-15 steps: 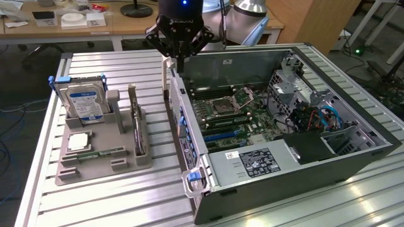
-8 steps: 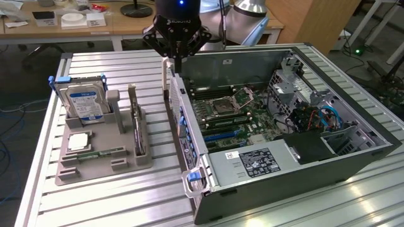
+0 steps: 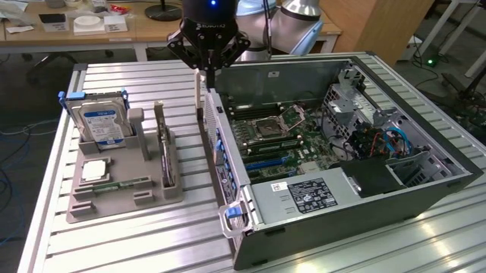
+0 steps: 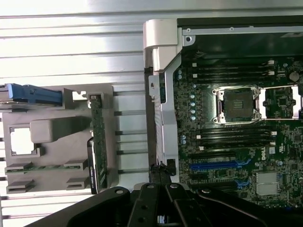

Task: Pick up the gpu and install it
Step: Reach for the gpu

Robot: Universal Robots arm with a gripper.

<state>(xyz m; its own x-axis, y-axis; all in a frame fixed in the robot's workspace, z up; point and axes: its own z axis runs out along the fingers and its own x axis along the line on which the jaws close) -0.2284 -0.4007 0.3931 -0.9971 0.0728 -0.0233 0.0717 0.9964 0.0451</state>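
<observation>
The arm points straight down, its gripper (image 3: 209,73) pressed together and holding nothing, above the computer case's (image 3: 342,224) side wall. The gpu (image 3: 161,149) stands on edge in the gray holder (image 3: 114,202) on the table (image 3: 136,244).

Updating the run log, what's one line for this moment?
claw: shut | above computer case edge | gpu: upright in gray holder, not held

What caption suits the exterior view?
Shut gripper hangs by the open computer case; gpu stands upright in the gray holder.
</observation>
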